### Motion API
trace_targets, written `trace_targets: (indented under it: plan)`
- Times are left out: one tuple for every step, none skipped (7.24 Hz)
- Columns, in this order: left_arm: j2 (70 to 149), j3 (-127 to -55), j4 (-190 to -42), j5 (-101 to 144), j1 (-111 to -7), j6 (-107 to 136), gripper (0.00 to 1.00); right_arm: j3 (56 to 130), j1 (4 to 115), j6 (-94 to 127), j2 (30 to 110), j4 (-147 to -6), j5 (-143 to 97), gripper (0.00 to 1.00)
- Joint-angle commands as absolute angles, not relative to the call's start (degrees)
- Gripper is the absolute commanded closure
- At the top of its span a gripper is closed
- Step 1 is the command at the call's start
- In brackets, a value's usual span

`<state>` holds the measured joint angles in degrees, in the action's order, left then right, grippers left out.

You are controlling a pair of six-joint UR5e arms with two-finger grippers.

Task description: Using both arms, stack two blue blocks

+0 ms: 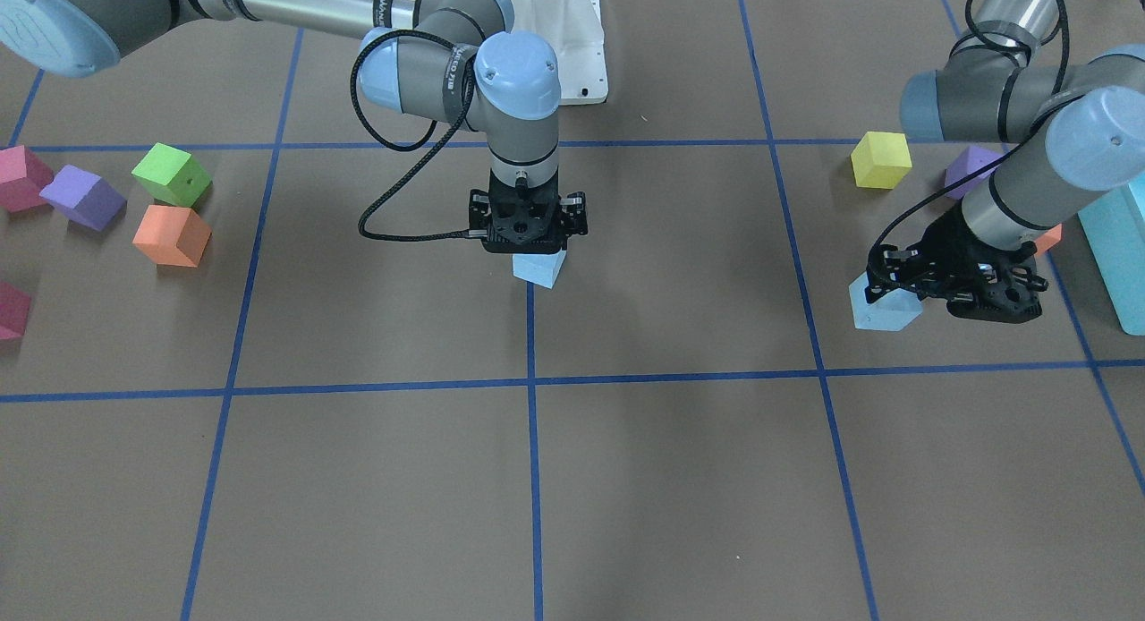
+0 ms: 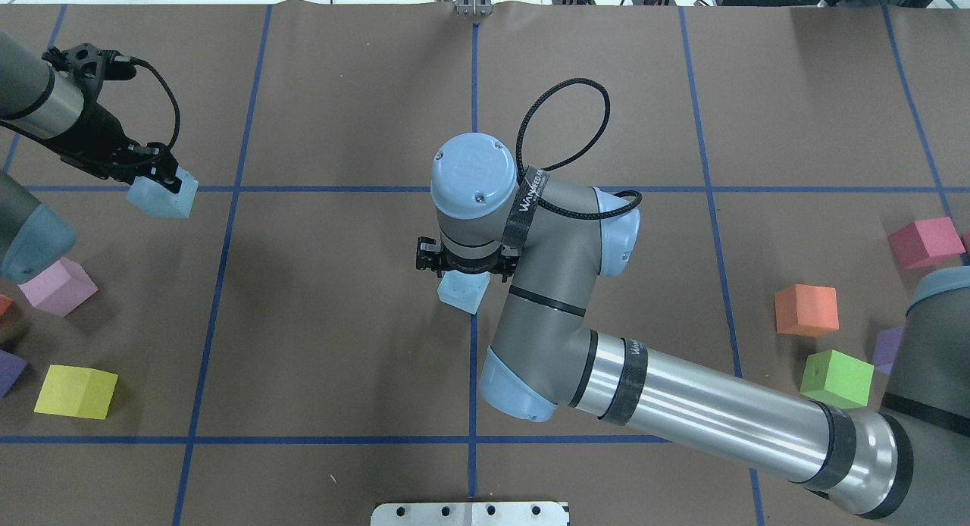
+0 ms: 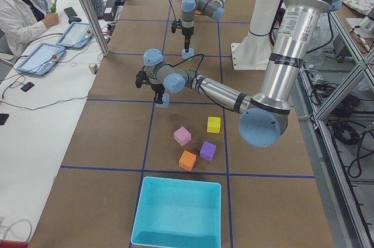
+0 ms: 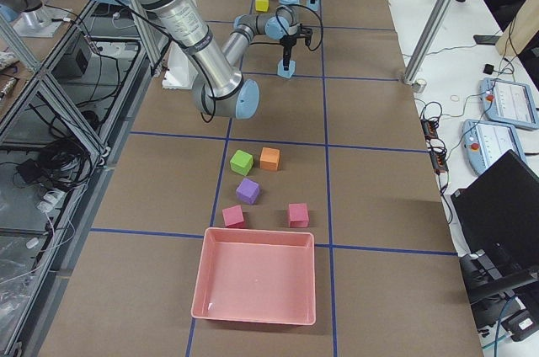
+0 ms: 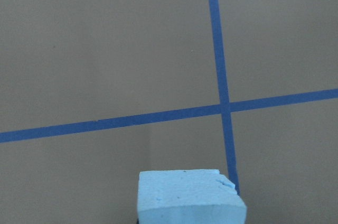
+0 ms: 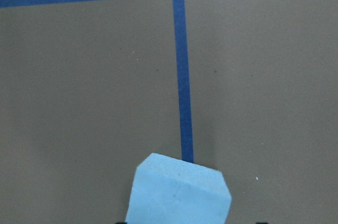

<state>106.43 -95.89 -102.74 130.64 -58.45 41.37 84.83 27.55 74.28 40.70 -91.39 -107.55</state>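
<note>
The right hand [image 1: 534, 248] is open above one blue block [image 1: 541, 270], low over the table [image 1: 680, 496] at the central tape line [image 1: 535, 478]. The left hand [image 2: 161, 176] is clamped on the other blue block [image 2: 159, 198], well apart from that line on the robot's left. Carrying appears under way; next, one block must be seated at the line and the other aligned squarely above.

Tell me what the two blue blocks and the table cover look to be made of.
Outer blue block: likely foam, matte, with a chipped corner and tiny pits. Centre blue block: same matte, soft-edged look, probably foam too. Table cover: probably brown paper, matte and smooth.
</note>
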Motion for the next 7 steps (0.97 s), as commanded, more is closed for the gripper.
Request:
trace_targets:
  plan:
    - [112.12,-99.21,-93.22,130.34,-58.36,43.85,0.46,86.03,29.95,73.74,40.87,-91.05,-108.54,0.0]
    - [116.24,-99.4,-90.38,130.17,-57.32,47.51,0.46,88.48,32.41,73.57,42.52,-91.23,-110.89,0.0]
    - [118.45,-99.4,-90.26,128.34,-54.09,51.46,0.46,91.64,35.22,72.96,45.67,-91.23,-112.92,0.0]
    - [121.26,-98.97,-90.18,124.23,-49.79,54.81,0.45,93.84,37.94,69.82,48.75,-91.4,-113.72,0.0]
    - [123.2,-98.7,-89.91,124.1,-47.75,57.45,0.45,94.48,41.36,66.04,51.22,-91.41,-115.99,0.0]
    - [125.14,-98.35,-89.04,124.01,-45.98,59.74,0.44,94.48,44.44,62.0,52.46,-91.41,-117.93,0.0]
    - [128.38,-96.44,-88.25,122.62,-43.44,63.07,0.44,94.48,46.73,58.57,53.51,-91.41,-119.43,0.0]
